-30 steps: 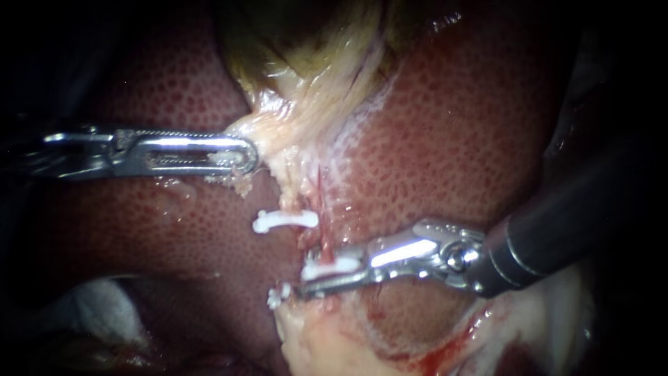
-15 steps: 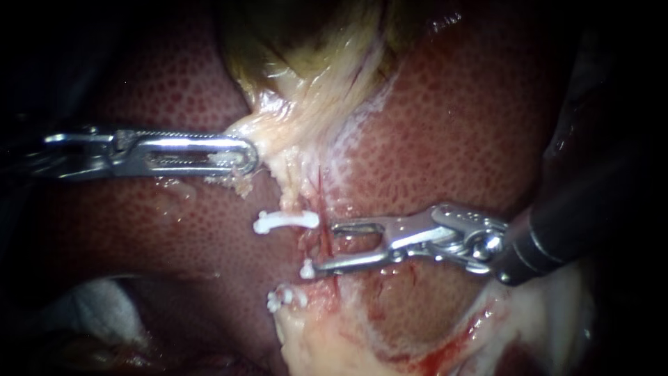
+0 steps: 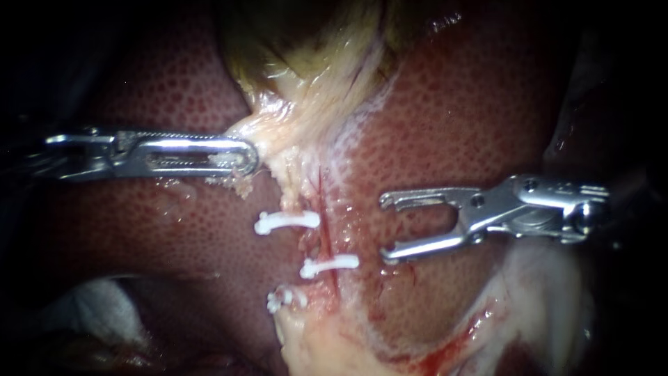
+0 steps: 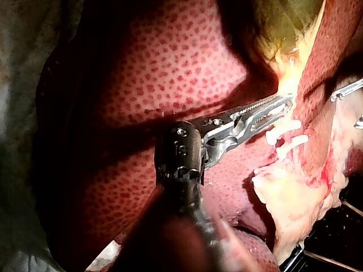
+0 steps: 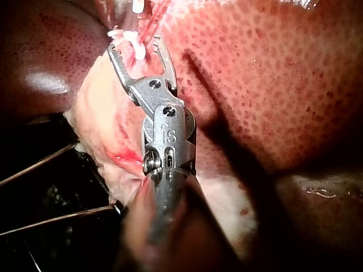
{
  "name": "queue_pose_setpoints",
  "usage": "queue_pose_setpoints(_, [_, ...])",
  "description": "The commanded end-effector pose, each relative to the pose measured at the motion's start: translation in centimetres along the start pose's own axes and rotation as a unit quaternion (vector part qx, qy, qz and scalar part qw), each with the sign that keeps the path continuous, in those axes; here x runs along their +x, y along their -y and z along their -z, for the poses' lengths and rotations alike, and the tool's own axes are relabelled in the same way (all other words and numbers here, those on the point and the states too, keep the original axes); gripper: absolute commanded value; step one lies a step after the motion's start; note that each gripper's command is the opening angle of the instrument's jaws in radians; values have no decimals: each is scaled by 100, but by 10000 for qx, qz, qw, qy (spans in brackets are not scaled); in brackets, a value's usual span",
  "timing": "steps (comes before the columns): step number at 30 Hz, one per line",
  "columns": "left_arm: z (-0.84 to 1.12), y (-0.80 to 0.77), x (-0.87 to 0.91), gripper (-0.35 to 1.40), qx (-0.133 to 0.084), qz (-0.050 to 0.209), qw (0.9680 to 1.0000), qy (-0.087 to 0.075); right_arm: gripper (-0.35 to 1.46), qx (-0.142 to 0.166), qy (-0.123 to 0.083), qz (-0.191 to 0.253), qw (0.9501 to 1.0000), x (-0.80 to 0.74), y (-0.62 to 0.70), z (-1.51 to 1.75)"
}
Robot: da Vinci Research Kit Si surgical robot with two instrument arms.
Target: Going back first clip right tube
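The view is filled by the mottled red liver point(image 3: 473, 125), with the yellowish gallbladder point(image 3: 306, 49) seen at the top. Pale tissue point(image 3: 278, 139) below the gallbladder is pinched by the left instrument point(image 3: 243, 157). The right instrument point(image 3: 384, 229) is held over the liver, its jaws spread and empty. Along a thin red tube point(image 3: 324, 202) and another tube to its left, an upper clip point(image 3: 287, 222), a middle clip point(image 3: 329, 264) and a lower clip point(image 3: 285, 298) are seen. The middle clip is set across the red tube, just beside the lower jaw and apart from it.
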Motion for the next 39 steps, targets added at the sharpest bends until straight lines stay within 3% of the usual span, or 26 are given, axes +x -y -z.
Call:
queue_pose_setpoints(1, [-1,1,-1,-35,2,-1,10000,4,50,25,-3,4,10000,3,3,2])
queue_pose_setpoints(5, [-8,5,-7,-35,-14,-22,10000,-1,50,26,-6,97,9999,12,5,8])
queue_pose_setpoints(10, [-23,13,-18,-35,41,-64,9999,146,50,26,-5,93,10000,11,3,11])
queue_pose_setpoints(25, [-88,33,-42,-35,7,-161,9992,363,50,28,5,65,10000,17,0,17])
queue_pose_setpoints(39, [-88,32,-40,-35,1,-157,9992,366,50,34,5,65,10000,18,2,18])
